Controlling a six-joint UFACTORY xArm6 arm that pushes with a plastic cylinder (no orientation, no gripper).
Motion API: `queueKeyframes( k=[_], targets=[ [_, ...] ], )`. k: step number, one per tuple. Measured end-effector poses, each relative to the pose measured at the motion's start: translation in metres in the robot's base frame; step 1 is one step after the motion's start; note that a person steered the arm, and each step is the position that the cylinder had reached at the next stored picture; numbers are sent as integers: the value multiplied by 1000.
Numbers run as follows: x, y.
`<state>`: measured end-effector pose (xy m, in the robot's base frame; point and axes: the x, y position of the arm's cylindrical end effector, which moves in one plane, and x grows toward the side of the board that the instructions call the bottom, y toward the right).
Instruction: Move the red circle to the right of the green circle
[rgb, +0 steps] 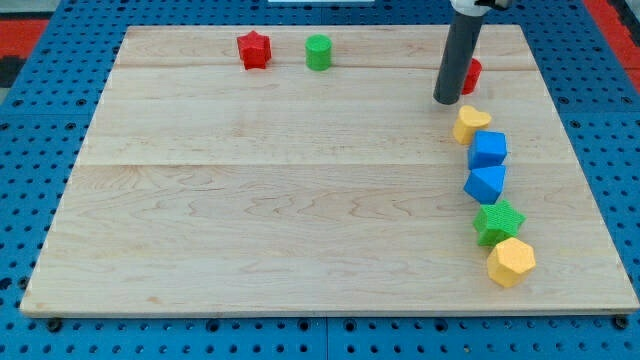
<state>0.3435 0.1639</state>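
The red circle (472, 75) sits near the view's top right, partly hidden behind my rod. My tip (446, 101) rests on the board just left of and slightly below the red circle, touching or nearly touching it. The green circle (318, 52) stands near the top edge, midway along it, far to the left of the red circle. A red star (254, 50) lies just left of the green circle.
Down the view's right side runs a column of blocks: a yellow heart (471, 124), a blue cube (489, 149), a blue triangle-like block (486, 184), a green star (498, 221) and a yellow hexagon (511, 261). The wooden board (300, 200) lies on a blue pegboard.
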Motion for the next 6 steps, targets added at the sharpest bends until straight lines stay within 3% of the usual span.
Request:
queueKeyframes(
  k=[1,2,4,6],
  targets=[
    [-38,55],
    [-55,-4],
    [-79,36],
    [-80,-69]
  ],
)
